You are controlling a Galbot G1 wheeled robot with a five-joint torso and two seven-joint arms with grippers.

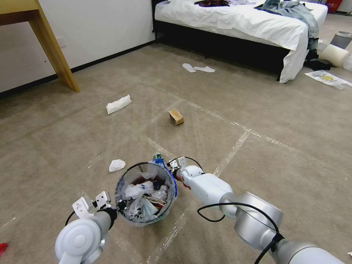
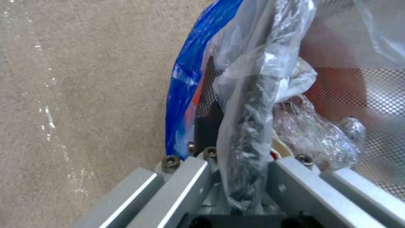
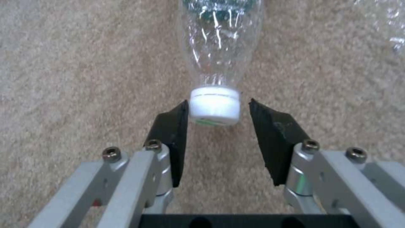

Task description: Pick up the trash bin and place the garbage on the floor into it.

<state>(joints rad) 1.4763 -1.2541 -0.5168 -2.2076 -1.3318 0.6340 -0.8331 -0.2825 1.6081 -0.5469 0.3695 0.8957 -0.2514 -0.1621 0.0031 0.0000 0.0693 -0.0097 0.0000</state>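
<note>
Litter already fills much of the small round black mesh trash bin with its clear, blue-edged liner [image 1: 146, 193]: crumpled plastic and paper show inside it. The left gripper [image 2: 242, 177] is clamped on the bin's near-left rim and liner. Just beyond the bin's far rim, the right gripper [image 3: 217, 126] has its dark pads spread either side of the white cap of a clear plastic bottle with a green label [image 3: 219, 57], lying on the beige taped carpet floor [image 1: 256, 110]; nothing is gripped yet.

Judging by what lies about, several pieces remain: a crumpled white tissue [image 1: 116, 165] left of the bin, a folded white tissue [image 1: 118, 104] farther ahead, and a brown carton [image 1: 176, 116] ahead. White slippers [image 1: 198, 68] lie near the white-sheeted bed [image 1: 256, 22]; nothing blocks the way to the remaining pieces.
</note>
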